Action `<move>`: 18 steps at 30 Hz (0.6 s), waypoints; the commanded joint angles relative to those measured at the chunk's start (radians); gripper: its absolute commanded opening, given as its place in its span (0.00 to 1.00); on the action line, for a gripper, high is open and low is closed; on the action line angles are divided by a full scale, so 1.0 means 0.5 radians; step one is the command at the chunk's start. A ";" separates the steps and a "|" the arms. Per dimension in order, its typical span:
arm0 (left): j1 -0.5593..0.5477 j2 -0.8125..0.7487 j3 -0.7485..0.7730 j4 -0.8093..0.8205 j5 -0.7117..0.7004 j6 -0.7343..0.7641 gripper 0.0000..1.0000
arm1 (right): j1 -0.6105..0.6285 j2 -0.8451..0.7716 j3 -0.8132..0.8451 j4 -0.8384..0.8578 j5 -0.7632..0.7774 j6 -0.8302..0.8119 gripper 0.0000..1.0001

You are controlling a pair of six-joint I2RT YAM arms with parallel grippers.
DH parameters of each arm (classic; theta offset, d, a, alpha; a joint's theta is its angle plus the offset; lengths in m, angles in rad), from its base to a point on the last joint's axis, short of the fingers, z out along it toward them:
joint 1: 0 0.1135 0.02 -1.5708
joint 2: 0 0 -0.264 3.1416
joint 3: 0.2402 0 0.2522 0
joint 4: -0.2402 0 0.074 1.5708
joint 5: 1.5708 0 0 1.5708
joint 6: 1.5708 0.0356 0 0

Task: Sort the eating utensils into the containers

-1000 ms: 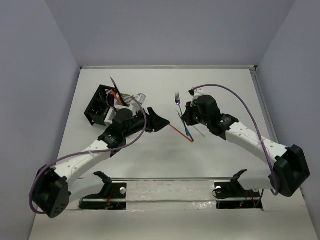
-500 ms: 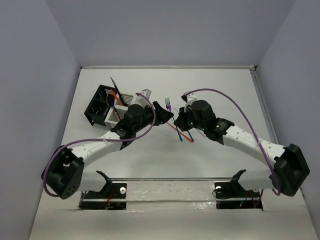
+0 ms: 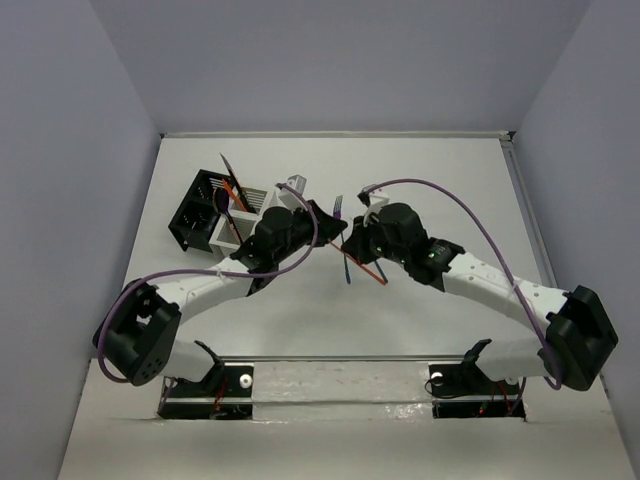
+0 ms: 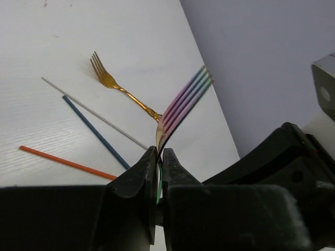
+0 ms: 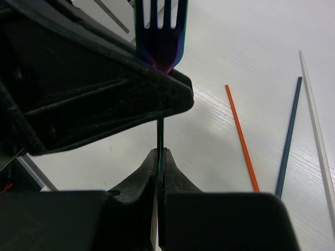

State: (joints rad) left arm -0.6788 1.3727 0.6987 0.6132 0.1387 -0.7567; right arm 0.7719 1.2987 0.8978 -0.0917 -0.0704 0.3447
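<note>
An iridescent purple-green fork (image 3: 338,212) hangs above the table between my two arms. My left gripper (image 4: 159,156) is shut on its neck just below the tines (image 4: 184,99). My right gripper (image 5: 159,152) is shut on the thin green handle lower down, with the left gripper's fingers (image 5: 104,99) just above it and the tines (image 5: 161,31) sticking out. In the top view, the left gripper (image 3: 333,228) and right gripper (image 3: 350,245) nearly touch. The black caddy (image 3: 196,212) and white caddy (image 3: 236,222) stand at the left with several utensils in them, partly hidden by the left arm.
On the table below lie an orange stick (image 4: 68,163), a blue stick (image 4: 94,130), a silver stick (image 4: 89,110) and a gold fork (image 4: 112,83). The orange stick (image 3: 368,270) also shows in the top view. The walls of the enclosure ring the table.
The right gripper carried the fork leftward while the left arm swung right to meet it. The left gripper has closed on the fork, which both grippers now grip.
</note>
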 commanded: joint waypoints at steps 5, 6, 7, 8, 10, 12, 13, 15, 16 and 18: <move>0.002 -0.036 0.088 0.087 -0.050 0.087 0.00 | 0.021 0.029 -0.022 0.162 0.033 0.019 0.00; 0.002 -0.055 0.088 0.068 -0.056 0.090 0.00 | 0.021 0.032 -0.025 0.162 0.036 0.022 0.00; 0.002 -0.061 0.097 0.053 -0.078 0.108 0.00 | 0.021 0.026 -0.031 0.162 0.043 0.035 0.10; 0.002 -0.073 0.106 0.023 -0.102 0.117 0.00 | 0.021 0.007 -0.038 0.162 0.049 0.035 0.19; 0.002 -0.085 0.127 -0.005 -0.124 0.139 0.00 | 0.021 -0.026 -0.053 0.162 0.055 0.041 0.43; 0.002 -0.101 0.146 -0.045 -0.154 0.151 0.00 | 0.021 -0.066 -0.056 0.162 0.052 0.038 0.55; 0.023 -0.110 0.167 -0.057 -0.161 0.157 0.00 | 0.021 -0.115 -0.062 0.162 0.043 0.032 0.62; 0.075 -0.138 0.192 -0.097 -0.185 0.160 0.00 | 0.021 -0.201 -0.068 0.162 0.040 0.023 0.65; 0.127 -0.168 0.216 -0.107 -0.185 0.160 0.00 | 0.021 -0.235 -0.084 0.159 0.036 0.013 0.67; 0.192 -0.205 0.250 -0.156 -0.194 0.163 0.00 | 0.021 -0.299 -0.105 0.147 0.040 0.010 0.68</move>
State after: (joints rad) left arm -0.6510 1.3602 0.7414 0.5392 0.0788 -0.6998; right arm 0.7738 1.2503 0.8608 -0.0525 -0.0525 0.3626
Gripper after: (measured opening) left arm 0.028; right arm 0.664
